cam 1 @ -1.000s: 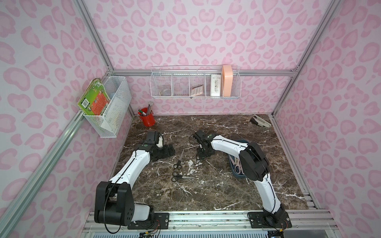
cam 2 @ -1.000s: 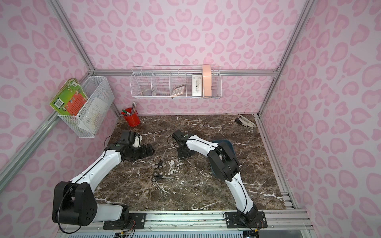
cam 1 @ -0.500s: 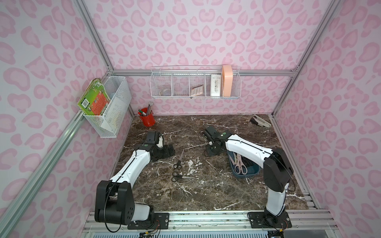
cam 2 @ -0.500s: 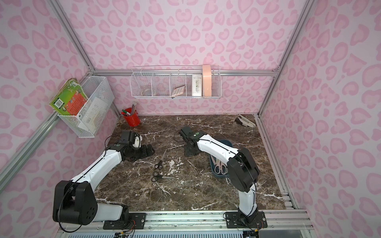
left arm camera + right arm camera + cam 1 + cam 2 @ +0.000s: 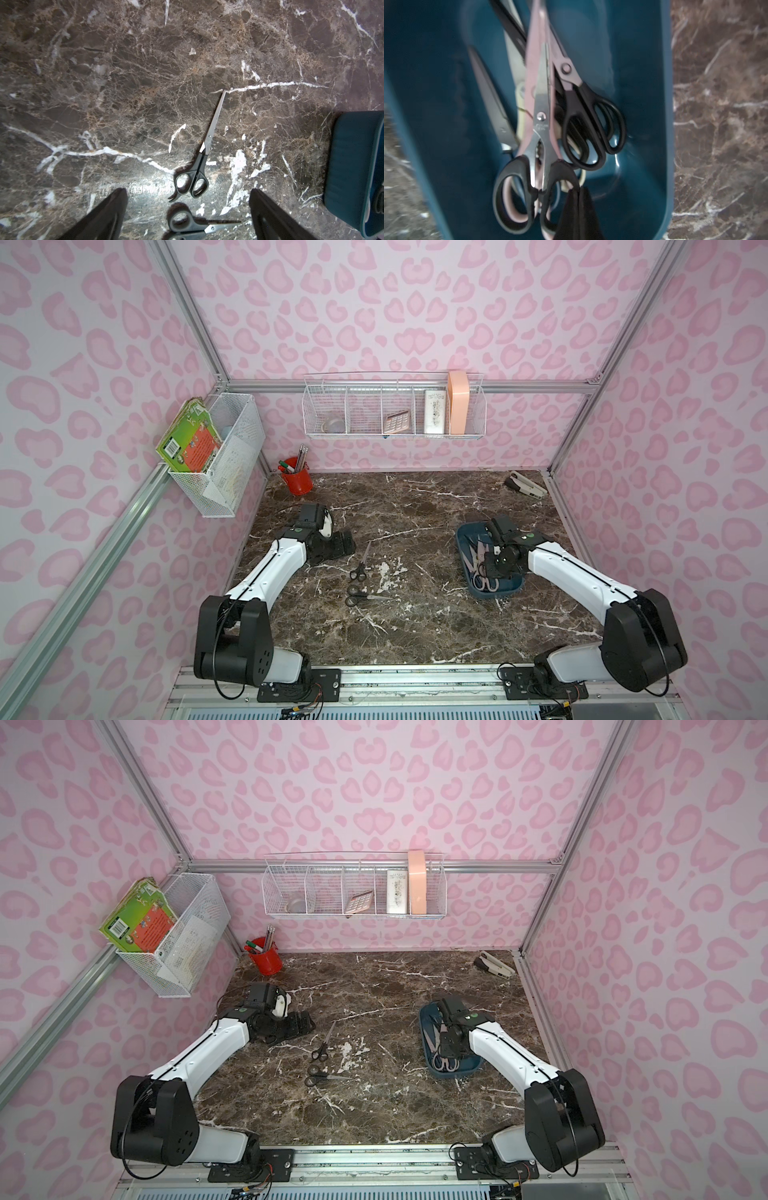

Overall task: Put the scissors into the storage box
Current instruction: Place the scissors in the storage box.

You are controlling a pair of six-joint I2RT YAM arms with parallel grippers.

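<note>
My right gripper [image 5: 576, 194] is clenched on steel scissors with black handles [image 5: 542, 124] over the shallow dark teal plastic storage box [image 5: 643, 104], which holds other scissors [image 5: 593, 124]. My left gripper [image 5: 188, 190] gapes above a long black-handled pair [image 5: 210, 133] and a shorter dark-handled pair [image 5: 187, 225] on the brown marble table [image 5: 124, 83].

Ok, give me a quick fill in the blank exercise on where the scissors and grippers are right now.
Outside the storage box, ___ black-handled scissors lie on the table. The left gripper has its jaws ___. Over the box, the right gripper is ___ on a steel-bladed pair. The pen cup is ___.
Missing: two; open; shut; red.
</note>
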